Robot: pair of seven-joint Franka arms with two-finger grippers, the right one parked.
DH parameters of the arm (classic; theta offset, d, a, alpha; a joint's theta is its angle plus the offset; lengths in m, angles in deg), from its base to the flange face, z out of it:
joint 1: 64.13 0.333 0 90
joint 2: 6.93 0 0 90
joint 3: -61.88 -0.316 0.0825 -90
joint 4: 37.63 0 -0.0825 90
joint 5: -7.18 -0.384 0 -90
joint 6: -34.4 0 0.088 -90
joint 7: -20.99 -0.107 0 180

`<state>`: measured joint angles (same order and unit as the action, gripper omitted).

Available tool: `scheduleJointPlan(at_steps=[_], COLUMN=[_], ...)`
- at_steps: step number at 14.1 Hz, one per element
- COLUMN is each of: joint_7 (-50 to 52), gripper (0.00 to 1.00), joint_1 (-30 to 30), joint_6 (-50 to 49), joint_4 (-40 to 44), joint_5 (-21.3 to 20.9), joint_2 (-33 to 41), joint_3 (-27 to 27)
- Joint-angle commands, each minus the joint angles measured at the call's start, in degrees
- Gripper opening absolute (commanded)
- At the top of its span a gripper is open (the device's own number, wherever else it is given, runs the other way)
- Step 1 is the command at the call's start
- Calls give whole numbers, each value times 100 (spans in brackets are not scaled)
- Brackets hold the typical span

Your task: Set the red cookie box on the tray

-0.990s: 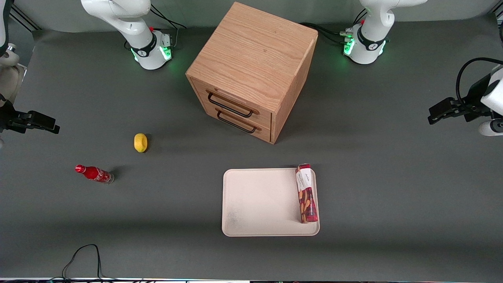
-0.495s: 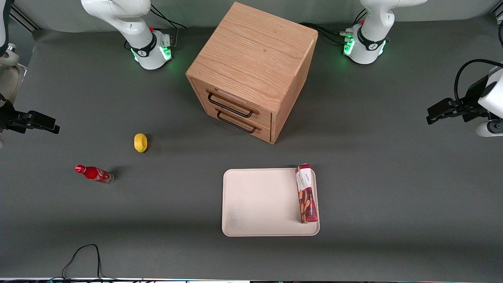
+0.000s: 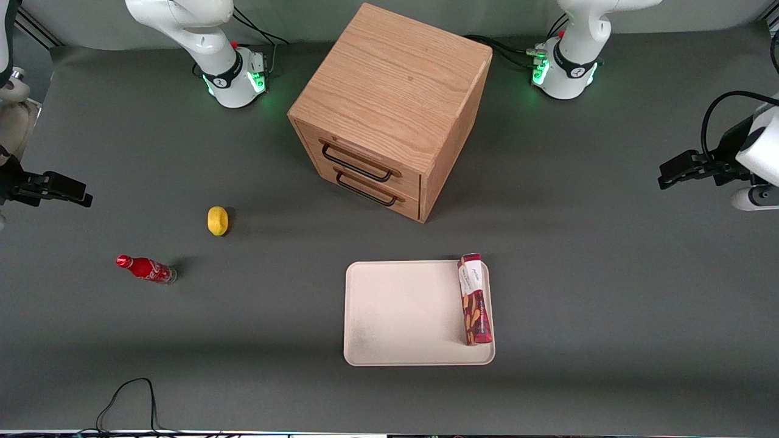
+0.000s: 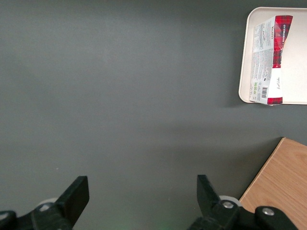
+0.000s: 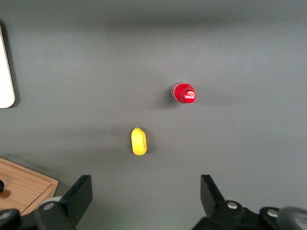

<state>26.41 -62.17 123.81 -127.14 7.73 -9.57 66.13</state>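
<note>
Red cookie box (image 3: 475, 300) lies flat on the tray (image 3: 401, 316) along its working-arm edge (label end over the rim), gripper (image 3: 669, 173) parked well clear, fingers open and empty; just retract, don't nudge it.

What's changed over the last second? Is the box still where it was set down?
Only the gripper moved: still open and empty, it drifted slightly higher in the front view and a touch toward the table's middle, staying out at the working arm's end. The red cookie box lies unmoved along the tray edge, one end overhanging the rim. Cabinet, lemon and cola bottle stayed put.
</note>
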Motion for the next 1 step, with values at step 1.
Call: scheduleJointPlan(at_steps=[1], joint_7=[-103], gripper=[100], joint_1=[6], joint_6=[-108], joint_4=[-93], joint_5=[-11], joint_2=[132], joint_3=[-12])
